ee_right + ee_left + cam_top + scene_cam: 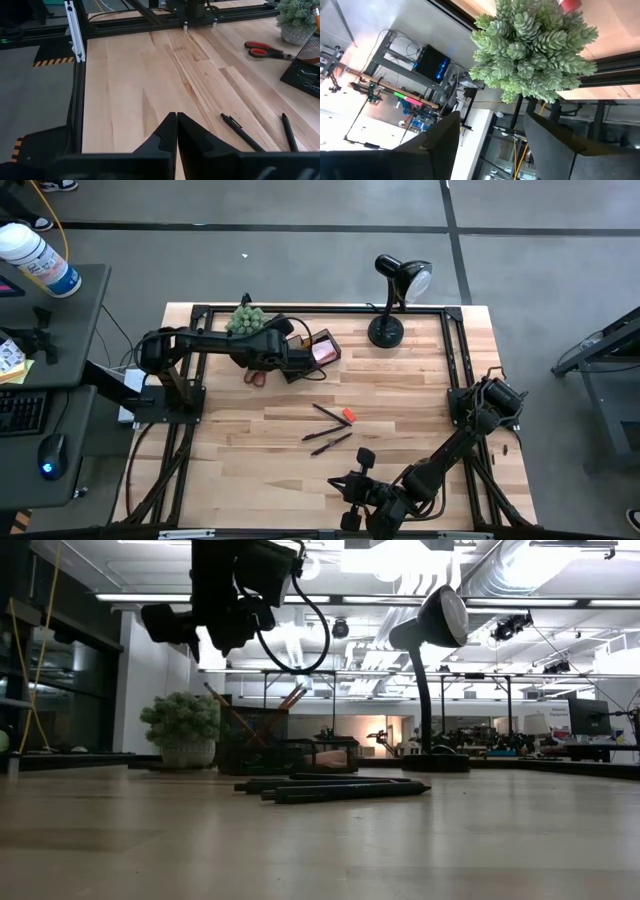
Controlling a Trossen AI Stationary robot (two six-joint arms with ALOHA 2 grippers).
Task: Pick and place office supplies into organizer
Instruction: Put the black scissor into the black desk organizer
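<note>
The black organizer [305,358] stands at the table's far middle, with a pink sticky-note pad [322,351] in it and orange pencils [290,700] sticking up. Red-handled scissors [255,376] lie flat just to its left. Black pens [328,416] and a small red eraser [348,416] lie mid-table. My left gripper [492,117] is raised beside the organizer, open, facing the green plant [532,50] and holding nothing. My right gripper [176,125] waits near the table's near edge [342,486], shut and empty, pointing left.
The green plant [245,320] sits at the far edge, left of the organizer. A black desk lamp [400,285] stands on its round base [385,332] at the far right. A black frame rail [320,308] borders the table. Bare wood lies left of the pens.
</note>
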